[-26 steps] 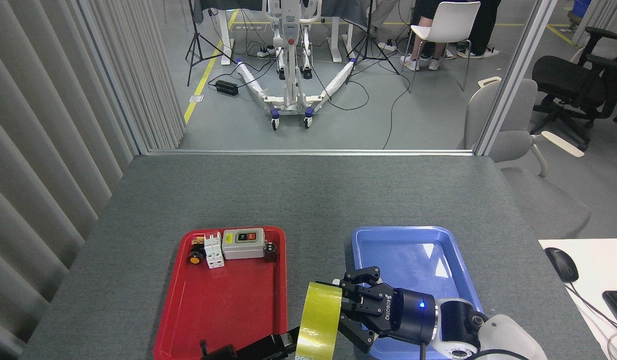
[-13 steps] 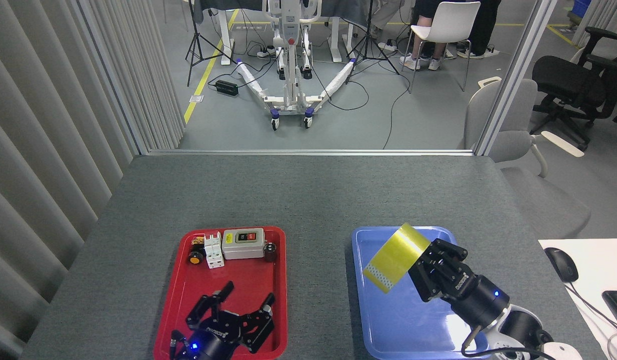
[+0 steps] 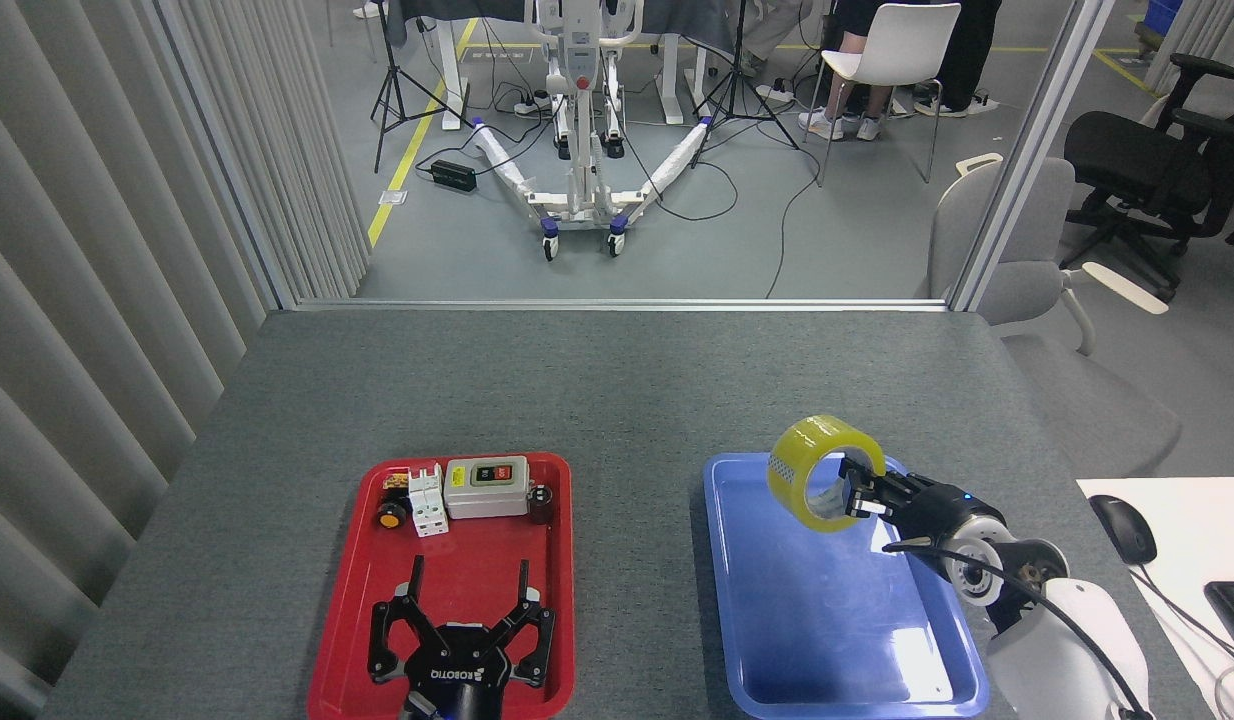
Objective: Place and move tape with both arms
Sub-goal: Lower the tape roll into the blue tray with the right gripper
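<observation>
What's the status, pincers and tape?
Right pincer shut on tape, above blue tray. Left pincer open, empty, over red tray. Nothing obstructing.

Head view, down over table (image 3: 617,380)

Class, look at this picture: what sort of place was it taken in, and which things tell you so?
Probably a robotics lab or test workshop. A wheeled equipment stand with trailing cables stands on a floor marked with yellow lines, tripods stand by it, and office chairs stand beyond the grey table.
</observation>
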`<act>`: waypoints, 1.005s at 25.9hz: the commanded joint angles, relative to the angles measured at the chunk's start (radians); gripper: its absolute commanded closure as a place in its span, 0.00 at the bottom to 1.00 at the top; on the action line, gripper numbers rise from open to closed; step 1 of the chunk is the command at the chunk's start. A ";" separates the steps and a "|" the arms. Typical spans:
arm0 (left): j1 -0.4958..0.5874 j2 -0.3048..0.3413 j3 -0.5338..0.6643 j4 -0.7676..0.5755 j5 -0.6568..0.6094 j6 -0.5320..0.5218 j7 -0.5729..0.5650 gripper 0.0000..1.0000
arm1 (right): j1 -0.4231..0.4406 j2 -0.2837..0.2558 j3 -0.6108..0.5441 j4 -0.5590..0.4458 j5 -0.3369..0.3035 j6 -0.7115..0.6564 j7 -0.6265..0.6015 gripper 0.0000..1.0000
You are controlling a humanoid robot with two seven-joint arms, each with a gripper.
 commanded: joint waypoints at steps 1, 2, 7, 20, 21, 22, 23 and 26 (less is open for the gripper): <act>-0.001 0.002 -0.004 0.000 0.023 -0.011 0.000 0.00 | -0.040 -0.039 0.084 0.034 -0.003 0.078 0.130 0.82; -0.003 0.002 -0.004 0.000 0.023 -0.022 0.002 0.00 | -0.041 -0.057 0.120 0.035 -0.003 0.102 0.146 0.81; -0.011 0.003 -0.004 0.021 0.023 -0.070 0.005 0.00 | -0.060 -0.122 0.275 0.037 -0.071 0.211 0.190 0.81; -0.029 0.037 0.007 -0.007 0.037 -0.288 0.005 0.00 | -0.090 -0.122 0.330 0.141 -0.105 0.256 0.152 0.74; -0.027 0.045 0.007 -0.016 0.043 -0.289 0.005 0.00 | -0.096 -0.119 0.330 0.144 -0.105 0.256 0.152 0.73; -0.027 0.052 0.007 -0.016 0.046 -0.285 0.008 0.00 | -0.099 -0.117 0.330 0.147 -0.106 0.254 0.150 0.73; -0.027 0.057 0.008 -0.017 0.044 -0.283 0.013 0.00 | -0.104 -0.116 0.328 0.150 -0.106 0.254 0.150 0.73; -0.026 0.066 0.007 -0.020 0.044 -0.275 0.013 0.00 | -0.113 -0.110 0.330 0.173 -0.105 0.253 0.150 0.69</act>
